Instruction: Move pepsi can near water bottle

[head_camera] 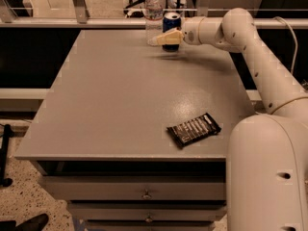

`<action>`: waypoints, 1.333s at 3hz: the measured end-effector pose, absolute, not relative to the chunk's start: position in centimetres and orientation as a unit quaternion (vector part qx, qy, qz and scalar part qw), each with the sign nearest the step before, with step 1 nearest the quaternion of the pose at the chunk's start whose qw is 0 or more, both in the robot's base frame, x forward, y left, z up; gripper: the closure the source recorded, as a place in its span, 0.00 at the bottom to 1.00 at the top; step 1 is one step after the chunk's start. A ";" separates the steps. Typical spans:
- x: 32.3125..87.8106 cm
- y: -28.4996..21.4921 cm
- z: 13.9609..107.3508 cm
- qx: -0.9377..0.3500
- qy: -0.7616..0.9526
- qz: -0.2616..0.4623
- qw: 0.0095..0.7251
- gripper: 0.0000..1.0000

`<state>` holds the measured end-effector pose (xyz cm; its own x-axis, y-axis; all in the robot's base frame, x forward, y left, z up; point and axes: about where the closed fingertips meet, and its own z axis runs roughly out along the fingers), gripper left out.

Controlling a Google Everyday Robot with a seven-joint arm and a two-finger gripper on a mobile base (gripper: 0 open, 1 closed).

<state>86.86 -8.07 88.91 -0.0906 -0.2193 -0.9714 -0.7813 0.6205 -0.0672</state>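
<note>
The pepsi can (172, 21), blue with a silver top, is at the far edge of the grey table (120, 100), just right of the water bottle (154, 12). The bottle is clear with a white cap and stands upright. My gripper (166, 37) reaches in from the right and is open around the can; a pale finger (162, 38) crosses the can's front and its tip ends in front of the bottle's base. The can is upright, close beside the bottle. A faint shadow lies on the table under the can.
A flat dark snack wrapper (193, 129) lies near the table's front right. My white arm (260, 61) runs along the table's right side. A rail and glass (96, 22) run behind the far edge. Drawers (144, 194) sit under the tabletop.
</note>
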 end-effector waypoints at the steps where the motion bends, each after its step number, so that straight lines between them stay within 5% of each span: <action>1: 86.6 -8.1 88.8 -0.360 0.697 0.249 0.568 0.00; 4: 75.2 -20.8 95.3 -0.323 0.678 0.196 0.631 0.00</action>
